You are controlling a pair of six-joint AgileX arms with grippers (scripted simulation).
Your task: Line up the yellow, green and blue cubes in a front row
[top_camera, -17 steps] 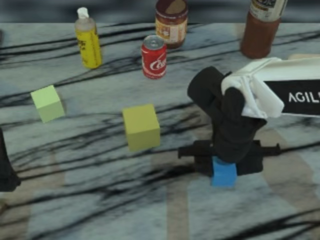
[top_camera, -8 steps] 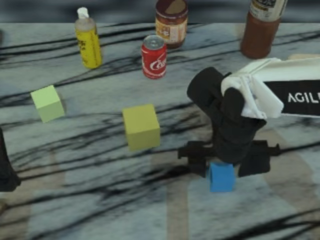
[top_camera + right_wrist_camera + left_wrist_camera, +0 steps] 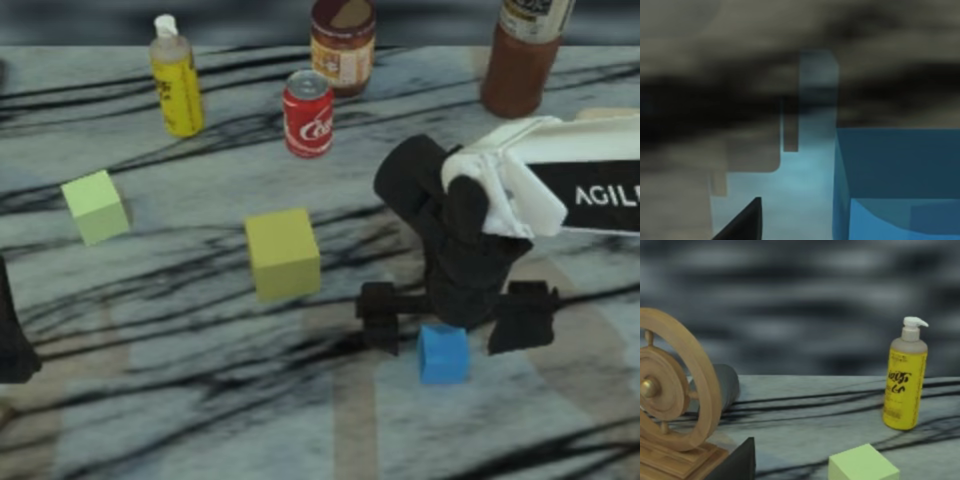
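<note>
The blue cube (image 3: 443,353) rests on the marble table, front right of centre. My right gripper (image 3: 450,318) hovers right over it, open, its two fingers spread wide on either side and clear of the cube. In the right wrist view the blue cube (image 3: 900,185) fills the corner beside one dark finger (image 3: 742,225). The yellow cube (image 3: 283,253) sits mid-table, to the blue cube's left and farther back. Far to the left lies the green cube (image 3: 95,206), which also shows close in the left wrist view (image 3: 862,465). My left arm (image 3: 12,340) is parked at the left edge.
Along the back stand a yellow bottle with a white cap (image 3: 176,78), a red cola can (image 3: 307,113), a brown jar (image 3: 342,40) and a tall brown bottle (image 3: 522,55). A wooden wheel ornament (image 3: 670,400) appears in the left wrist view.
My right gripper's fingers have spread apart and let go of the blue cube, which now sits free on the table. The left arm and the other cubes have not moved.
</note>
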